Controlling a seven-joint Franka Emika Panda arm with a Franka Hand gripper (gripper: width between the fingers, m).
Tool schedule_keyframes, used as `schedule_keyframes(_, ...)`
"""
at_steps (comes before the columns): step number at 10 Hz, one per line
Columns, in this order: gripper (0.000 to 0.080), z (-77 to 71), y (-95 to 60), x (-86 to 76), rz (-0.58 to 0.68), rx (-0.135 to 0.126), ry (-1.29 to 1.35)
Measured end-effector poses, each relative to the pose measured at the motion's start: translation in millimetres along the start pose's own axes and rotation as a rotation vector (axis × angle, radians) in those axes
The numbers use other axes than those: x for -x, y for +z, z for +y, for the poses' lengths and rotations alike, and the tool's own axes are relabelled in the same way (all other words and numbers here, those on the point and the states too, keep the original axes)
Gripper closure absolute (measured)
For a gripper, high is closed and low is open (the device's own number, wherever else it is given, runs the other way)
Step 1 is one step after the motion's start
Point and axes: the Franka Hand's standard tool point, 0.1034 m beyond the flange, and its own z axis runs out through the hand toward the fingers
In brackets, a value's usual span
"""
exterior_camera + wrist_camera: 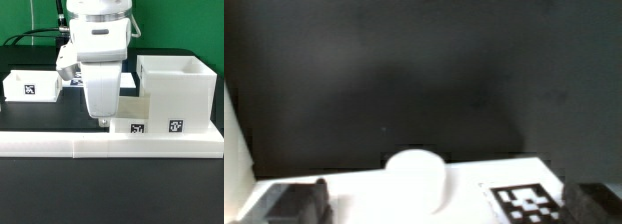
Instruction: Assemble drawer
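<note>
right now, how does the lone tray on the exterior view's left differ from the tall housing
The housing is tall and boxy; the tray is shallow and low. The tray stands alone on the black table, well back from the border wall; the housing stands close behind that wall. Both are white, open-topped, with a black-and-white tag on the near face.

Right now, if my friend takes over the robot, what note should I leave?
Gripper: open, holding nothing, low at the near tray, fingers either side of its knob.
Housing: upright at the exterior view's right, behind the wall.
Near tray: partly in the housing, on its left in the exterior view.
Far tray: apart, at the exterior view's left.
Done: the near tray looks partly inserted.
Left: probably both trays to go fully into the housing.
</note>
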Motion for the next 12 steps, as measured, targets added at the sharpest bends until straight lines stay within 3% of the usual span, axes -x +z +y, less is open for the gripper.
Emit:
schedule_keyframes(4, 0.015, -0.9, 1.8, 0.0, 0.001, -0.001, 0.0)
schedule_keyframes(6, 0.015, -1.9, 3.5, -18.7, 0.012, -0.007, -0.023)
schedule_keyframes(8, 0.015, 0.9, 6.8, -38.6, 0.025, -0.031, -0.05)
schedule_keyframes(12, 0.015, 0.1, 9.1, -37.1, 0.026, -0.036, -0.043)
